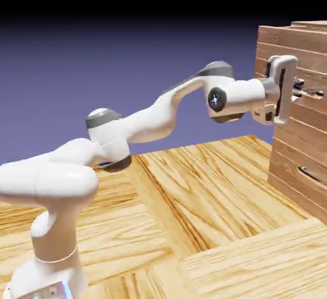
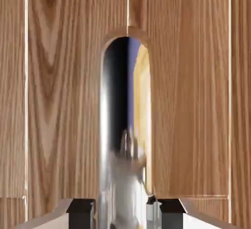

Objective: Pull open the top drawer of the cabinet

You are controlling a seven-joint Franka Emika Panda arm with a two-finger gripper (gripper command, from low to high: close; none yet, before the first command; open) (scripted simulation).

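The cabinet (image 1: 290,157) of reddish-brown planks stands at the exterior view's right. My gripper (image 1: 301,89) reaches level against the top drawer (image 1: 306,61) and is open around its thin dark bar handle (image 1: 314,92). In the hand view the drawer front (image 2: 59,101) fills the picture. The handle (image 2: 122,125) shows there as a shiny arched bar running up the middle. It sits between the two dark fingertips (image 2: 81,212) of the gripper (image 2: 126,214) at the bottom edge. I cannot tell whether the drawer stands out from the cabinet.
The lower drawer's dark handle (image 1: 311,174) shows below on the same cabinet face. A yellow wood-grain floor (image 1: 191,214) spreads under the arm, with the robot's base at the lower left.
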